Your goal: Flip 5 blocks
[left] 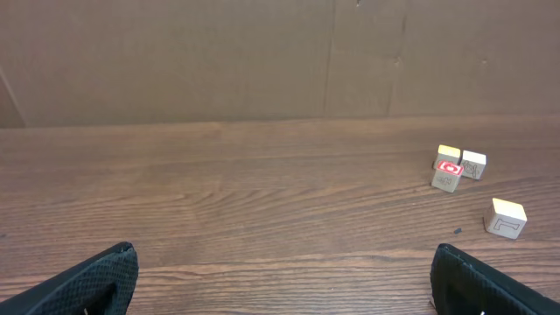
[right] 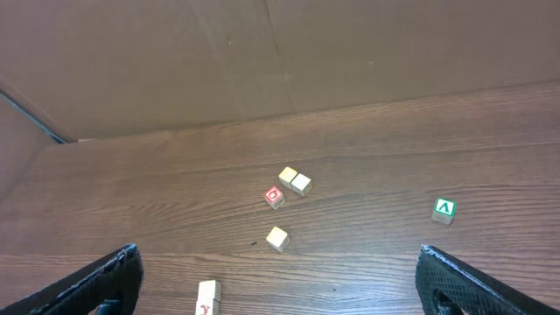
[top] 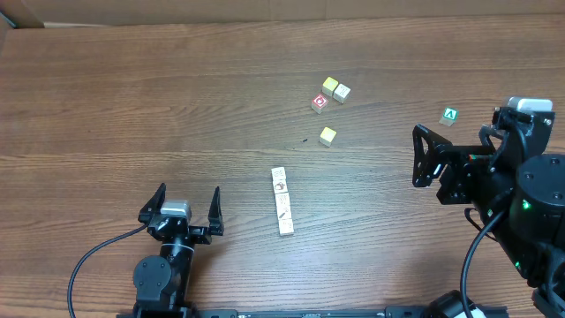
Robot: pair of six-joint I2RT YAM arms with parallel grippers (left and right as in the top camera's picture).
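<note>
Left pincer (top: 189, 190) at 7 o'clock and right pincer (top: 417, 157) at 3 o'clock: both released, empty. Apparently 5 blocks (top: 282, 201) form 1 row mid tabletop (top: 132, 106).

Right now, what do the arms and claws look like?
Both matte black. Left claw: two tapered fingers, silver block behind them, black cable looping off. Right claw: same build, white-grey block, green light on the arm.

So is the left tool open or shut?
Open. The left tool's two black fingers stand wide apart over the table, with nothing between them.
</note>
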